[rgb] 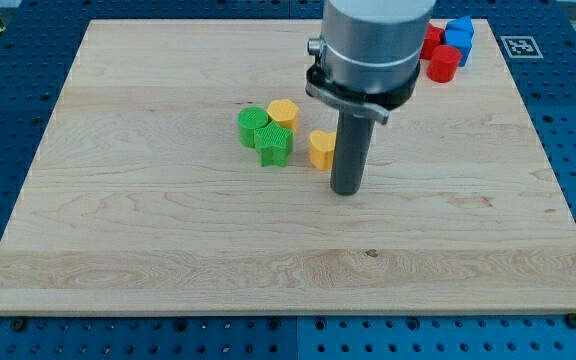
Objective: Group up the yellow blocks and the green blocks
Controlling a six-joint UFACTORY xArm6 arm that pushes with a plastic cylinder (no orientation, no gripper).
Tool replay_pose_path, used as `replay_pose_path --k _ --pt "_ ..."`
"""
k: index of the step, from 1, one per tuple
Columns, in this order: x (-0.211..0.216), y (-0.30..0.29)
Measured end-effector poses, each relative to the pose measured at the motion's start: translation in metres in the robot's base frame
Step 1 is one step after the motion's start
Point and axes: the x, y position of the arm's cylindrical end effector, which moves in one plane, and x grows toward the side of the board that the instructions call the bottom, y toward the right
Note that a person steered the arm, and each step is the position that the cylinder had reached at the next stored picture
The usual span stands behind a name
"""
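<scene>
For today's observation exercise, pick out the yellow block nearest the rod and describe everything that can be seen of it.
The yellow heart-shaped block looks like ribbed moulded plastic, lying flat on the wooden board near its middle. The dark rod hides its right part, so only the left lobe shows. My tip sits just to the view's right of it and slightly lower; contact cannot be confirmed. It stands apart from the green star block, with a narrow gap of bare wood between them.

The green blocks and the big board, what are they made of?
The green blocks look like matte plastic: solid bright colour with fine ridged lines on top, perhaps printed. The board looks like pale, smooth wood: long grain streaks and a small dark knot show.
</scene>
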Motion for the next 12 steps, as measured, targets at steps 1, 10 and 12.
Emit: replay_pose_path --k 1,10,12 --pt "-0.015 -0.012" --pt "-0.042 -0.005" --pt "-0.041 -0.002"
